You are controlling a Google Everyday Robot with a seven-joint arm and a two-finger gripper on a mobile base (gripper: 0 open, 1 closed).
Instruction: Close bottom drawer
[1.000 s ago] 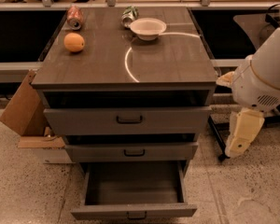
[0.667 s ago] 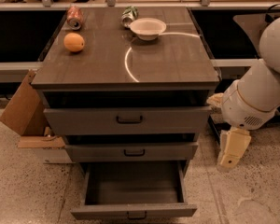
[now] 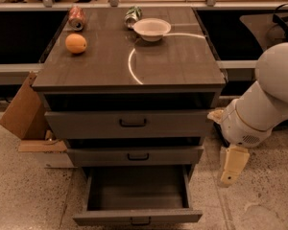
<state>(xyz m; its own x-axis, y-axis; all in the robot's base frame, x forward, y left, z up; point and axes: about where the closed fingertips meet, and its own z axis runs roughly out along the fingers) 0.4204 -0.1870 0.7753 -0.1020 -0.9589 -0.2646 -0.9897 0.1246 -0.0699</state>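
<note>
The bottom drawer (image 3: 137, 216) of the grey-brown cabinet is pulled far out, with its slim front panel and small dark handle (image 3: 140, 221) at the picture's lower edge. Its plain grey box interior (image 3: 137, 188) holds nothing. The middle drawer (image 3: 134, 155) and top drawer (image 3: 129, 123) stand slightly out. My white arm (image 3: 264, 104) reaches in from the right. My gripper (image 3: 232, 164) hangs pale and downward to the right of the cabinet, beside the open bottom drawer and apart from it.
On the cabinet top (image 3: 173, 61) lie an orange (image 3: 76, 43), a red can (image 3: 77, 17), a green can (image 3: 132, 14) and a white bowl (image 3: 152, 28). A cardboard box (image 3: 21, 107) leans at the cabinet's left. Speckled floor (image 3: 29, 195) lies around.
My arm and gripper have moved left and down, closer to the cabinet's right side. The drawers have not moved.
</note>
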